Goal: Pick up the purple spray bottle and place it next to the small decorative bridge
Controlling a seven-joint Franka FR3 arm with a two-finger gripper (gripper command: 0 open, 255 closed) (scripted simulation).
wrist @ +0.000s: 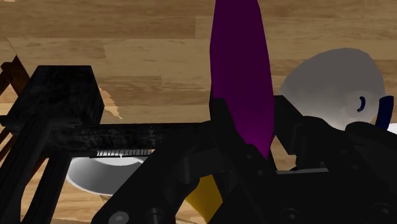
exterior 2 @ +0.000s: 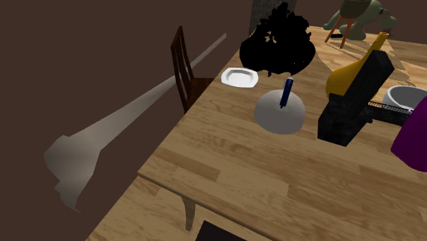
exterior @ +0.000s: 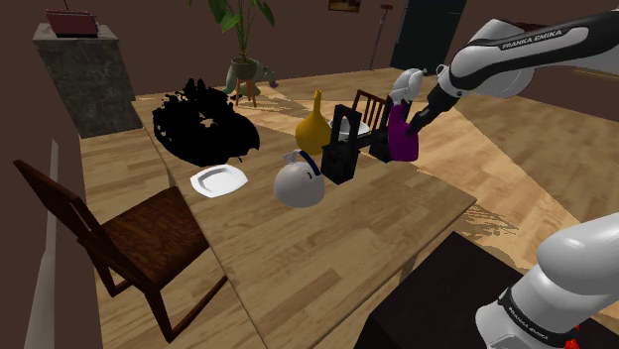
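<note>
The purple spray bottle (exterior: 403,139) with a white head hangs in my gripper (exterior: 407,121) at the far side of the wooden table (exterior: 327,248). In the wrist view the black fingers (wrist: 222,124) clasp its purple body (wrist: 240,70). The gripper (wrist: 251,113) is shut on it. The small decorative bridge (exterior: 342,149) is black and stands just to the shoulder view's left of the bottle. It appears beside the fingers in the wrist view too, as the bridge (wrist: 57,108). The second exterior view catches the bridge (exterior 2: 356,96) and a purple edge of the bottle (exterior 2: 415,140).
Around the bridge stand a yellow vase (exterior: 312,124), a white bowl (exterior: 353,129) and a grey dome with a blue handle (exterior: 298,183). A white plate (exterior: 218,180) and a black leafy mass (exterior: 203,124) lie further along. A wooden chair (exterior: 129,243) stands at the table's side.
</note>
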